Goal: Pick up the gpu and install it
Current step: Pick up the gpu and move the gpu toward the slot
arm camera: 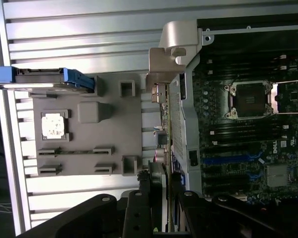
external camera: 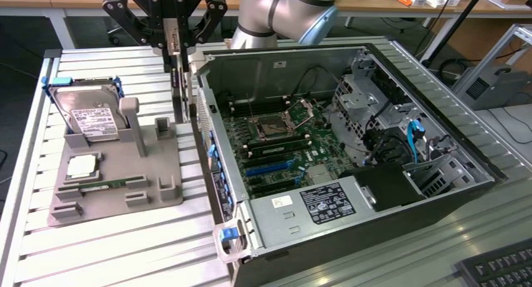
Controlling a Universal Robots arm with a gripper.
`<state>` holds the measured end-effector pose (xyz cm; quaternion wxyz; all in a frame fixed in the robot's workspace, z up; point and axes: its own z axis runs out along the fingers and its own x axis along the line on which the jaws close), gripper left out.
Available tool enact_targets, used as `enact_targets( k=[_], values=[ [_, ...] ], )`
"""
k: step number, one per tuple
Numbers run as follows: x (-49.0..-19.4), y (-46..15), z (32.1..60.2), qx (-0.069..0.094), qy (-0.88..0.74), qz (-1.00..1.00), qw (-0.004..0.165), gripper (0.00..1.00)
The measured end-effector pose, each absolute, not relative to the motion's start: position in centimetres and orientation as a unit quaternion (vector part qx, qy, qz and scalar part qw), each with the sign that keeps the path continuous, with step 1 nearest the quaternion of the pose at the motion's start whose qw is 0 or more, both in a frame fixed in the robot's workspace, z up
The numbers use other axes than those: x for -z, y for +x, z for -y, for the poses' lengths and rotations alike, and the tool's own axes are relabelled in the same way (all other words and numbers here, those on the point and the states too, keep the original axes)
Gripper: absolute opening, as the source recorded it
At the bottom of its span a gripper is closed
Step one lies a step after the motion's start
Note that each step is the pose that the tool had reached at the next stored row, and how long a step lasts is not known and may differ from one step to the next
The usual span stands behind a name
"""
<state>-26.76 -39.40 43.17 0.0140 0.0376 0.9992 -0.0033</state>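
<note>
Slatted aluminium table (external camera: 124, 249) below: your gripper (external camera: 174, 44) is clenched on the gpu (external camera: 178, 94), hanging edge-on, long axis vertical, just outside the computer case (external camera: 283, 213), expansion slots (external camera: 268, 169) beyond its wall.

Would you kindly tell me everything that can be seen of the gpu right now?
The gpu is a thin flat card seen edge-on, dark, with a silver metal bracket at the end away from the gripper, whose jaws are closed on its upper end. It hangs upright between the grey parts tray and the open computer case, close to the case's outer wall; whether it touches that wall I cannot tell.
</note>
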Motion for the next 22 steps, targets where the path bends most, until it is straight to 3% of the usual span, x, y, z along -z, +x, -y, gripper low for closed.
enact_targets(
  k=[22],
  values=[
    [-43.2,-25.3,39.4,0.003,0.038,-0.999,0.014,0.27]
  ],
)
